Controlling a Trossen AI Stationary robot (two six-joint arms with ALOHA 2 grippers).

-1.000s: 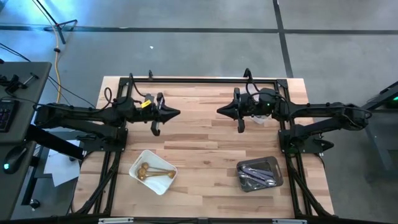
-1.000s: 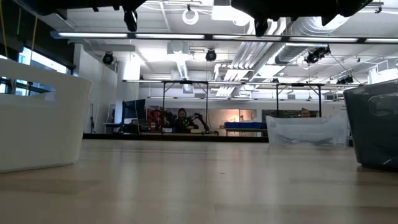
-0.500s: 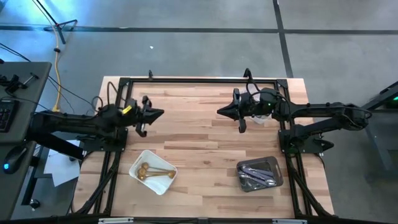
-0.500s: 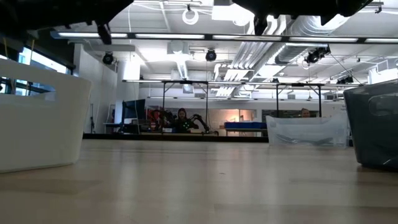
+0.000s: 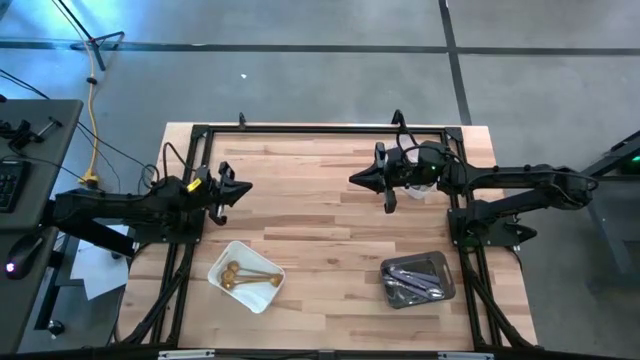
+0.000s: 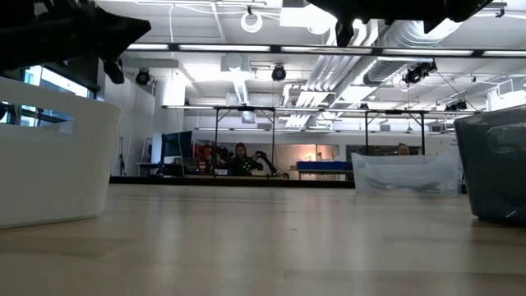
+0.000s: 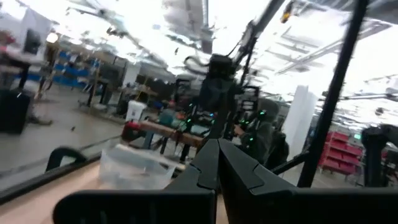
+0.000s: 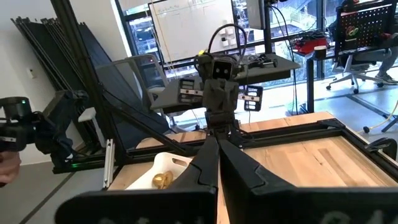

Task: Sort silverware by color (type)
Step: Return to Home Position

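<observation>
Left pincer: the left gripper (image 5: pixel 244 187) is clenched. Its two dark fingers (image 7: pixel 205 163) press together to a point with nothing between them.
Left pincer place: it hangs above the wooden table (image 5: pixel 320 235) near the left edge and touches nothing.
Right pincer: the right gripper (image 5: pixel 355 180) is also pinched closed and empty. It is held over the far middle of the table, pointing toward the left arm.
Gold silverware: the gold spoons (image 5: pixel 240 274) lie together in the white bin (image 5: pixel 215 262) at the near left of the table, nearer than the left gripper.
Other silverware: the silver and dark pieces (image 5: pixel 412 283) lie in the dark grey bin (image 5: pixel 447 272) at the near right, well apart from the white bin.
Change, left arm: over the last second it has drawn back toward the left edge; its gripper tip was nearer the table's middle before. In the low view its dark shape now fills the upper left corner.
Change, rest: the right arm, both bins and their contents are as they were.
</observation>
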